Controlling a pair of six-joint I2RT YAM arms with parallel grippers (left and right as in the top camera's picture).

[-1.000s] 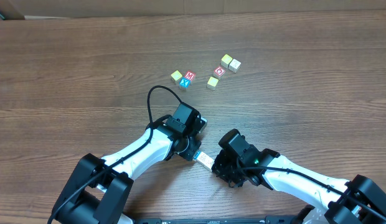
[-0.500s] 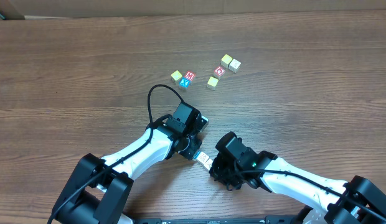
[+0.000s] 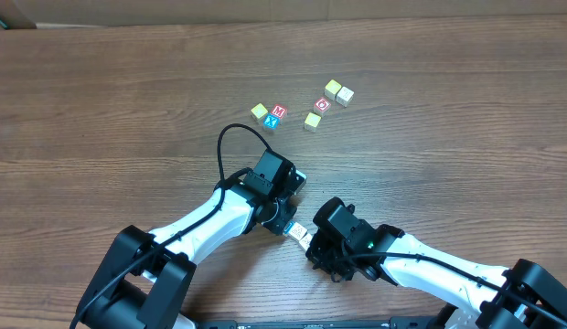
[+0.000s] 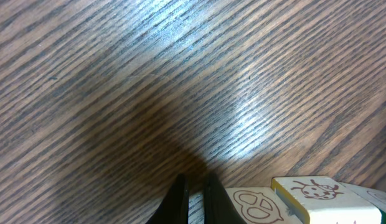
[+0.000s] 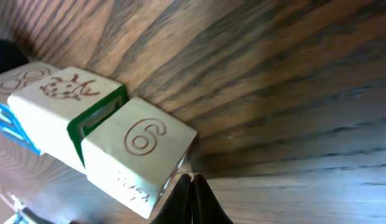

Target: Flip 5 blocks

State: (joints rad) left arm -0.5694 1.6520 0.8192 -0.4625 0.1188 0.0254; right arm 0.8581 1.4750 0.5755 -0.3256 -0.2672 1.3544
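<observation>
A short row of three pale blocks [image 3: 299, 233] lies on the wooden surface [image 3: 101, 91] toward 6 o'clock, between the tips of the two arms. The right wrist view shows its blocks touching side by side: a six block [image 5: 140, 152], a middle block [image 5: 62, 99] with a bug drawing on top and a green-framed side, and a pretzel block [image 5: 12, 81] partly cut off by the frame edge.

The right pincer [image 5: 190, 190] has its fingers pressed together and holds nothing. It sits just beside the six block's lower corner; whether it touches is unclear. The left pincer [image 4: 194, 194] is likewise together and empty, its tip just beside the pretzel block, with bare wood grain beyond it.

Well apart, toward 12 o'clock from the row, seven more blocks lie scattered:
- a yellow-green block [image 3: 259, 111], a red M block [image 3: 279, 111] and a blue block [image 3: 272, 122], close together;
- at 3 o'clock from them, a yellow block [image 3: 312, 121] and a red O block [image 3: 323, 105];
- a yellow-topped block [image 3: 332, 89] touching a cream block [image 3: 345, 95].
</observation>
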